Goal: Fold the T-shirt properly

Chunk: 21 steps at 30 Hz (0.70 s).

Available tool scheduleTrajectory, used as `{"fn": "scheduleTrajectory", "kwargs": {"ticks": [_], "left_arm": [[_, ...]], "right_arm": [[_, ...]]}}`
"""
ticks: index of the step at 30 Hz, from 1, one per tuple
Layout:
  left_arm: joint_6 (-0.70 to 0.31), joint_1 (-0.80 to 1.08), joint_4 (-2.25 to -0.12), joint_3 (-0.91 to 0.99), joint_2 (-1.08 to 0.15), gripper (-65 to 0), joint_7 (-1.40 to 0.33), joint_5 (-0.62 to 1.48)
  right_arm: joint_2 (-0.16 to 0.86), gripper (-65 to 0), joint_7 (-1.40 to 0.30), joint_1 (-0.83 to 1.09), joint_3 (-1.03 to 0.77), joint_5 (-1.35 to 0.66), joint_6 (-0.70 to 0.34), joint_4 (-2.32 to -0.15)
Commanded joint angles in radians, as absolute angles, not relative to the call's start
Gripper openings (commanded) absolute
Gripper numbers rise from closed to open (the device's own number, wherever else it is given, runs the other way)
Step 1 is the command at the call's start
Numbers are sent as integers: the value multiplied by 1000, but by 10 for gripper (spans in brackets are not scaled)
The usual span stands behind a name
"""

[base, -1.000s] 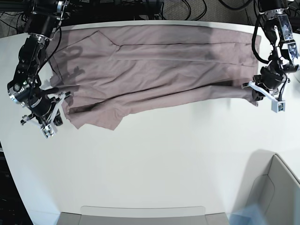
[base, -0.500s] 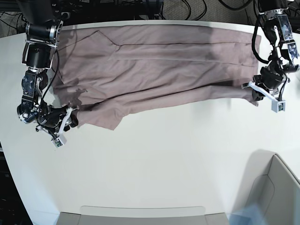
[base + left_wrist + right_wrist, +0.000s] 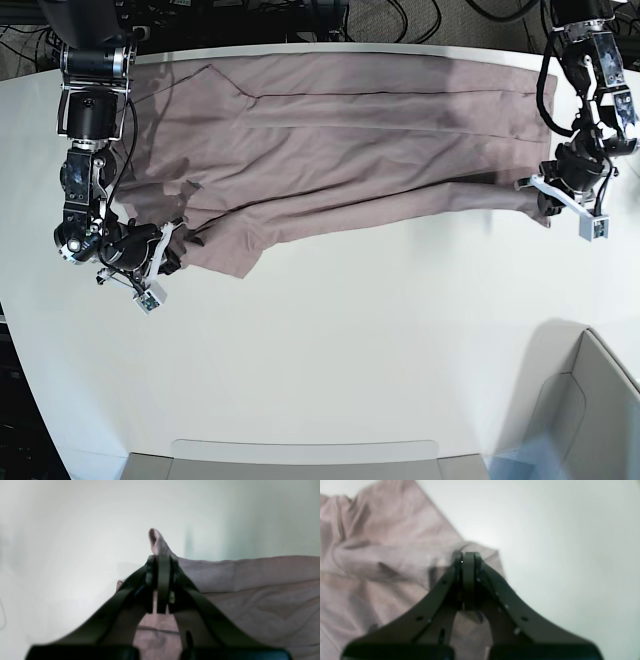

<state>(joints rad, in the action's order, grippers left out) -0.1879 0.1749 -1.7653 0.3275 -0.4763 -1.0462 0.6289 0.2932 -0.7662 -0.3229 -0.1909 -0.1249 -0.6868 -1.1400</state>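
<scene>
The dusty-pink T-shirt [image 3: 340,140] lies lengthwise across the far half of the white table [image 3: 350,340], its near long edge doubled over. In the base view my right gripper [image 3: 178,248] sits at the shirt's near left corner. The right wrist view shows that gripper [image 3: 468,557] with its jaws together, pinching the T-shirt [image 3: 382,545] at that corner. My left gripper [image 3: 540,195] is at the shirt's near right corner. In the left wrist view this gripper [image 3: 162,560] is shut on the T-shirt [image 3: 250,575], and a small tip of cloth pokes up past the fingers.
A grey bin [image 3: 590,400] stands at the near right corner of the table. A flat grey tray [image 3: 300,460] runs along the near edge. Black cables hang behind the far edge.
My right gripper has swung from beside the shirt's left edge in to its near left corner and shut on the cloth. The left arm has stayed where it was.
</scene>
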Motion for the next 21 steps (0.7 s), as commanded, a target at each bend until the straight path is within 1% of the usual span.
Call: {"fn": "scheduleTrajectory", "kwargs": {"ticks": [1,9,17,21], "left_arm": [[-191,165,-1784,338,-493,-650,-1024,638],[-191,165,-1784,338,-499,-650,-1024,638],[-191,166,-1784,338,-496,-650,-1024,638],[-191,166,-1784,338,-496,-650,-1024,638]], "right_arm": [[303,-650,-753,-337,-197,-134,-698,-1179],[306,-650,-909,-249,-206,-139,-698,-1428],[298,-650,-1000,-157,-318,-139,-698,-1612],[297,-650,-998,-160,-372,-139,-698,-1618]]}}
